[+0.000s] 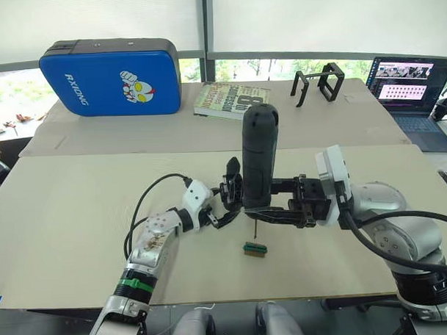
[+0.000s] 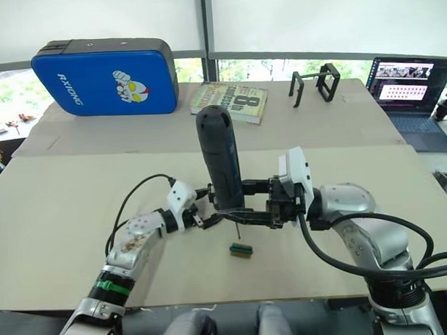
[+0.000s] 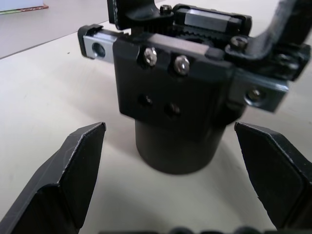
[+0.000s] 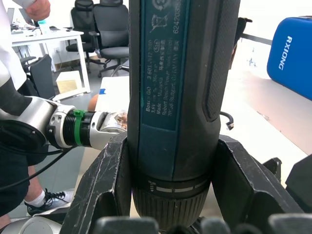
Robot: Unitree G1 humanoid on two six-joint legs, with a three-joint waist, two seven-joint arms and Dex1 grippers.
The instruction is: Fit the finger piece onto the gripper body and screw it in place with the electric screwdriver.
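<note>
The electric screwdriver (image 1: 260, 155) stands upright over the middle of the table. My right gripper (image 1: 263, 209) is shut on its lower barrel, and both fingers (image 4: 105, 185) press against its sides. Its thin bit (image 1: 254, 227) points down, just above the table. The gripper body (image 3: 170, 92) is a black block around the screwdriver's round barrel that hangs above the table. It sits between the spread fingers (image 3: 73, 165) of my left gripper (image 1: 230, 206), which is open with a gap on each side. One pointed black finger (image 1: 232, 171) rises just left of the screwdriver. I can pick out the other finger as a separate piece.
A small green and dark part (image 1: 255, 249) lies on the table just in front of the bit. At the back are a blue case (image 1: 110, 76), a book (image 1: 231, 99), a black wire-frame stand (image 1: 320, 83) and a laptop (image 1: 412, 87). A person (image 4: 14, 73) stands off the table's side.
</note>
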